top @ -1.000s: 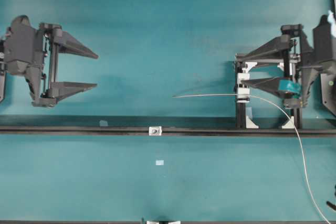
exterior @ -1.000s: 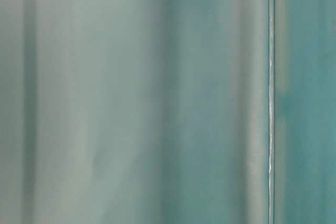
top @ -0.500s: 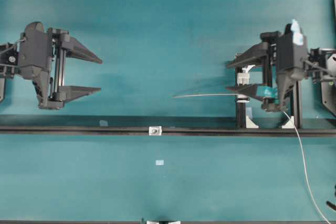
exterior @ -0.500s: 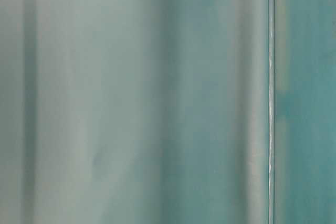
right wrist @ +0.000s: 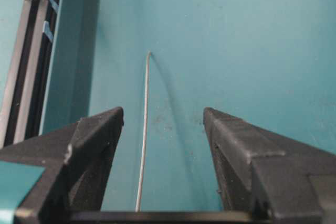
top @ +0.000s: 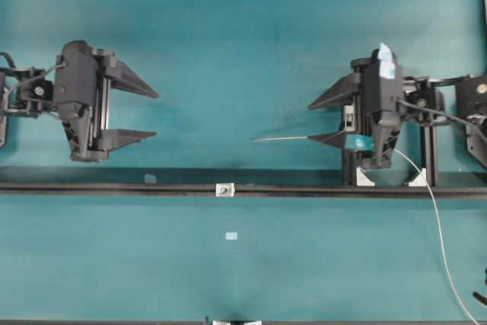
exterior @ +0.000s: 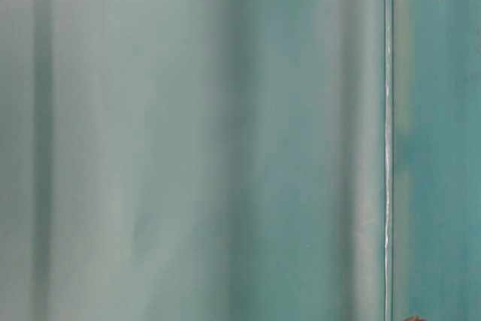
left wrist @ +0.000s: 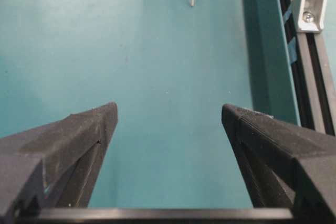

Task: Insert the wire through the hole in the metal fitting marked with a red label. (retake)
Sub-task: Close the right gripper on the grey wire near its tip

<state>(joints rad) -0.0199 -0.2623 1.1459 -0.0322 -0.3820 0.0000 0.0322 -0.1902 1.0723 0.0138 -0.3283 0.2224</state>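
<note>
Black rail (top: 114,186) crossing the teal table; metal fitting (top: 224,189) mounted on it, mid-length. Left gripper (top: 148,114) just above the rail's left stretch, fingers wide apart, empty. Right gripper (top: 316,119) above the rail's right stretch, jaws spread, wire (top: 278,138) running between them, untouched.

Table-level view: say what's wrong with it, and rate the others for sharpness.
Table-level view: blurred teal wash; only a thin bright vertical line and dark gripper tips read. Overhead view: sharp, wire casts a faint shadow. Wrist views: wire and fitting sharp, fingers too.
</note>
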